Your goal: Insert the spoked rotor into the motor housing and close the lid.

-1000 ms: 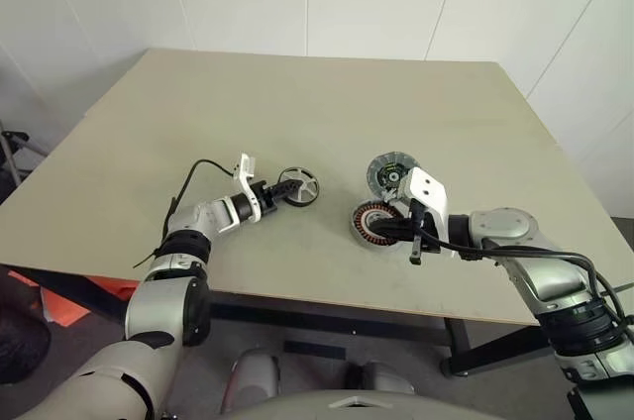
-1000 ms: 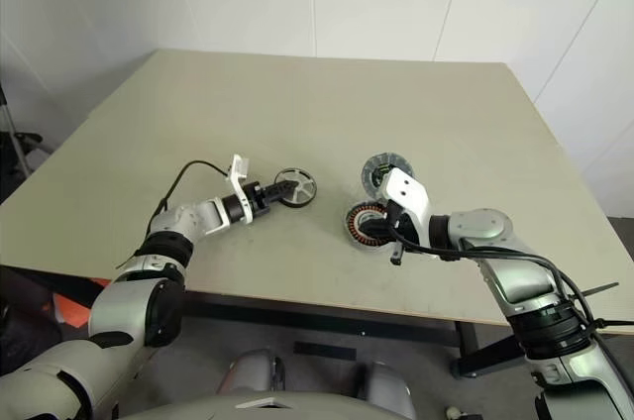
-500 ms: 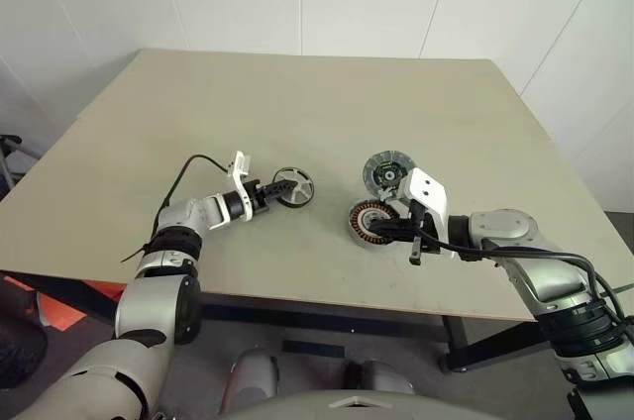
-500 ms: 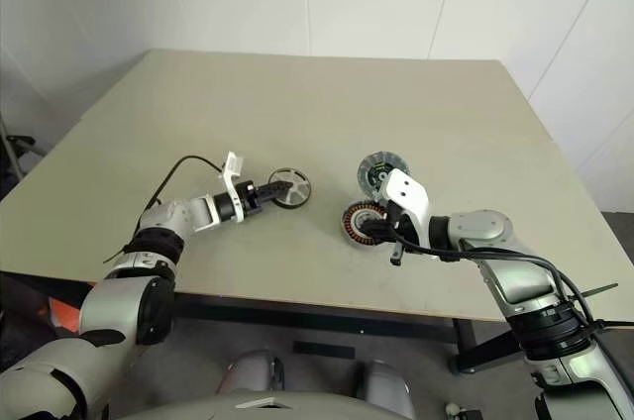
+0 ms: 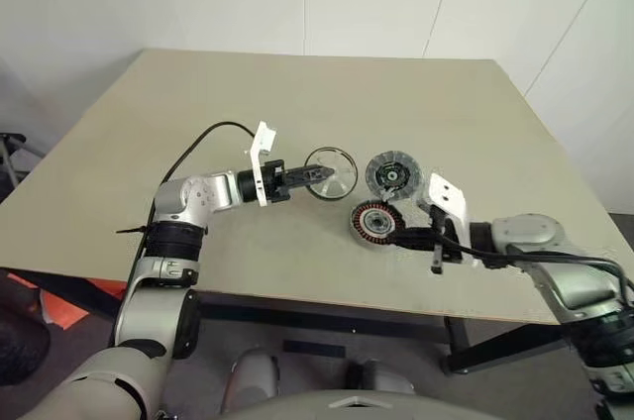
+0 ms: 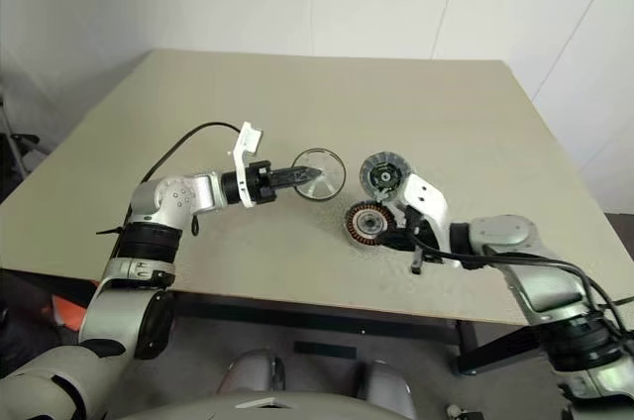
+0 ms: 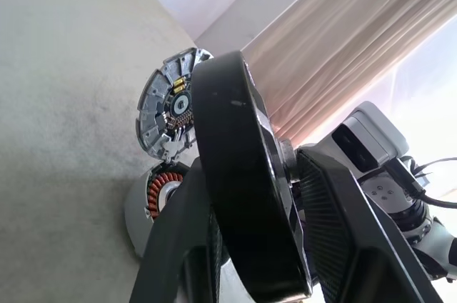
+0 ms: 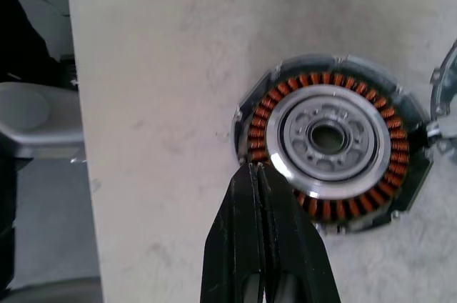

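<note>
Left eye view: left pincer is clamped on the rim of the spoked rotor, held nearly flat above the table, just left of centre frame.
Rotor in the left wrist view: its dark rim sits edge-on between the two black fingers — the grip looks narrow, on the rim alone.
Motor housing: flat on the table, lower right of the rotor, copper windings and silver hub facing up.
Lid: flat on the table, just above the housing in the frame, touching it or nearly so; I cannot tell which.
Right pincer: fingers pressed together, nothing held, tips at the housing's rim — probably steadying it.
Step in hand: carrying the rotor across to the housing; insertion not yet done.
Doing it well: turn the rotor fully flat before lowering, centre its hub over the housing's silver hub, descend straight, release only once it is seated.
Risk: a tilted entry may jam or nudge the housing into the lid; the right pincer also crowds one side of the rim.
</note>
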You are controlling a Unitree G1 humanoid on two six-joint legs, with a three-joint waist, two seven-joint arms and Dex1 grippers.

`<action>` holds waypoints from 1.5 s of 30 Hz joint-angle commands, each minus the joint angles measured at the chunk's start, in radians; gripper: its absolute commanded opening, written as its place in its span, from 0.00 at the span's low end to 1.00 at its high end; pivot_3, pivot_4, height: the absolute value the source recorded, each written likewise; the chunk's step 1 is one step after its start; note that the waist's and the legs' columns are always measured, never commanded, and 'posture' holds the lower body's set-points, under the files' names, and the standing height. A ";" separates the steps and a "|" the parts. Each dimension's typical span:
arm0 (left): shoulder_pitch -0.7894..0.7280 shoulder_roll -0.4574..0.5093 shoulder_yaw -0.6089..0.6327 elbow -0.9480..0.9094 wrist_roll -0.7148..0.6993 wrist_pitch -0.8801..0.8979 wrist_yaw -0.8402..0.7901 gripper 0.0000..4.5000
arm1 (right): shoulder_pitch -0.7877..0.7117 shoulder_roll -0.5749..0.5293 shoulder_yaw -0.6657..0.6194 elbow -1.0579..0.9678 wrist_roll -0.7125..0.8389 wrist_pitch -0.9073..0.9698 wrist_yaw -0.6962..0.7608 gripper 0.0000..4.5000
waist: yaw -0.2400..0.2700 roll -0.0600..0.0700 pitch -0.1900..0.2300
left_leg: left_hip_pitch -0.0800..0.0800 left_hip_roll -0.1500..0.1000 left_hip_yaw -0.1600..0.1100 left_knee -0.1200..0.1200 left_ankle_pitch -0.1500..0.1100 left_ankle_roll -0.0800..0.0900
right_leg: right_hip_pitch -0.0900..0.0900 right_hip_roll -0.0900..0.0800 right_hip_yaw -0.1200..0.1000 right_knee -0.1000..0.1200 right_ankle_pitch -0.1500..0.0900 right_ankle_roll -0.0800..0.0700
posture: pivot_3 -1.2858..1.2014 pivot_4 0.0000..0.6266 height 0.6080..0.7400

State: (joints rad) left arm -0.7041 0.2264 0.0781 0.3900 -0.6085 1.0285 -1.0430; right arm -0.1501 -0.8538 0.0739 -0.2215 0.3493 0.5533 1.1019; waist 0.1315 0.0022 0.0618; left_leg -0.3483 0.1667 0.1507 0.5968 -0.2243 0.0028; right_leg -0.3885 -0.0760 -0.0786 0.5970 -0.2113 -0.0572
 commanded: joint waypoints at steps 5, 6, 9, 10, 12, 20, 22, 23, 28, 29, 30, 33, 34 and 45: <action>-0.043 -0.083 -0.077 0.116 0.024 -0.063 -0.024 0.27 | 0.000 -0.078 -0.200 -0.026 0.091 0.027 0.014 0.00 | 0.000 0.000 0.000 | -0.001 0.001 0.000 0.000 0.000 0.001 | 0.001 0.001 0.000 -0.003 0.000 0.001 | 0.52 0.00 1.00; -0.055 -0.095 -0.078 0.146 0.028 -0.073 -0.024 0.27 | -0.005 -0.072 -0.216 -0.036 0.102 0.035 0.002 0.00 | 0.000 0.000 0.000 | -0.001 0.000 0.000 0.000 0.000 0.002 | 0.000 0.001 0.000 -0.003 0.000 0.001 | 0.52 0.00 1.00; -0.083 -0.118 -0.122 0.211 0.064 -0.100 -0.045 0.27 | -0.011 -0.057 -0.245 -0.057 0.117 0.041 -0.036 0.00 | 0.002 0.001 0.000 | -0.001 0.000 0.000 -0.001 0.000 0.002 | -0.001 0.001 -0.001 -0.004 0.000 0.001 | 0.52 0.00 1.00; -0.092 -0.123 -0.136 0.225 0.073 -0.104 -0.054 0.27 | -0.011 -0.053 -0.252 -0.063 0.122 0.043 -0.046 0.00 | 0.003 0.001 0.000 | -0.001 0.001 0.000 -0.001 0.000 0.003 | -0.001 0.001 -0.001 -0.004 0.000 0.001 | 0.52 0.00 1.00; -0.116 -0.131 -0.154 0.268 0.091 -0.118 -0.072 0.27 | -0.007 -0.048 -0.261 -0.074 0.125 0.043 -0.062 0.00 | 0.004 0.001 -0.001 | -0.001 0.000 0.000 -0.001 -0.001 0.003 | -0.001 0.001 -0.001 -0.005 0.001 0.000 | 0.52 0.00 1.00; -0.165 -0.162 -0.192 0.404 0.158 -0.164 -0.121 0.27 | 0.038 -0.019 -0.266 -0.105 0.119 0.026 -0.118 0.00 | 0.019 0.001 -0.001 | -0.002 0.000 0.000 -0.001 -0.001 0.005 | -0.001 0.000 -0.002 -0.007 0.004 -0.005 | 0.52 0.00 1.00; -0.171 -0.180 -0.194 0.431 0.173 -0.177 -0.116 0.27 | 0.065 -0.003 -0.253 -0.123 0.112 0.021 -0.134 0.00 | 0.022 0.002 -0.001 | -0.002 0.000 0.000 -0.001 -0.001 0.005 | -0.001 0.000 -0.002 -0.007 0.004 -0.005 | 0.52 0.00 1.00; -0.174 -0.187 -0.192 0.443 0.179 -0.183 -0.112 0.27 | 0.074 0.006 -0.248 -0.132 0.112 0.023 -0.141 0.00 | 0.023 0.002 -0.001 | -0.002 0.000 0.000 -0.001 -0.001 0.005 | -0.001 0.000 -0.002 -0.007 0.004 -0.005 | 0.52 0.00 1.00; -0.192 -0.217 -0.175 0.462 0.188 -0.181 -0.108 0.27 | 0.092 0.028 -0.230 -0.168 0.115 0.034 -0.163 0.00 | 0.023 0.002 -0.001 | -0.002 0.000 0.000 0.000 -0.001 0.005 | 0.000 0.000 -0.002 -0.007 0.005 -0.004 | 0.52 0.00 1.00; -0.195 -0.224 -0.171 0.460 0.186 -0.178 -0.108 0.27 | 0.095 0.030 -0.227 -0.167 0.112 0.031 -0.165 0.00 | 0.023 0.002 -0.001 | -0.002 0.000 0.000 0.000 -0.001 0.005 | 0.000 0.000 -0.002 -0.007 0.004 -0.003 | 0.52 0.00 1.00; -0.198 -0.231 -0.167 0.458 0.184 -0.176 -0.108 0.27 | 0.097 0.031 -0.224 -0.167 0.110 0.030 -0.167 0.00 | 0.023 0.002 -0.001 | -0.001 0.000 0.000 0.000 -0.001 0.005 | 0.000 0.000 -0.002 -0.007 0.004 -0.002 | 0.52 0.00 1.00; -0.204 -0.239 -0.157 0.445 0.178 -0.168 -0.113 0.27 | 0.102 0.030 -0.221 -0.175 0.111 0.033 -0.174 0.00 | 0.022 0.002 -0.001 | -0.002 0.000 0.000 0.000 -0.001 0.004 | 0.000 0.000 -0.002 -0.008 0.002 0.000 | 0.52 0.00 1.00; -0.208 -0.242 -0.153 0.438 0.173 -0.164 -0.115 0.27 | 0.105 0.028 -0.221 -0.177 0.111 0.034 -0.175 0.00 | 0.022 0.002 -0.001 | -0.002 0.000 0.000 0.000 -0.001 0.005 | 0.000 0.000 -0.002 -0.007 0.002 0.000 | 0.52 0.00 1.00; -0.211 -0.254 -0.149 0.482 0.205 -0.188 -0.123 0.27 | 0.120 0.022 -0.220 -0.185 0.107 0.035 -0.187 0.00 | 0.023 0.002 -0.001 | -0.002 0.000 0.000 0.000 -0.001 0.005 | 0.001 0.000 -0.002 -0.008 0.002 0.002 | 0.52 0.00 1.00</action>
State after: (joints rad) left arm -0.9023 -0.0215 -0.0725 0.8968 -0.3967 0.8466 -1.1475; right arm -0.0255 -0.8242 -0.1352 -0.3681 0.4492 0.5939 0.9178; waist 0.1543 0.0045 0.0604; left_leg -0.3498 0.1665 0.1504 0.5964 -0.2258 0.0075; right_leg -0.3877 -0.0763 -0.0805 0.5892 -0.2096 -0.0551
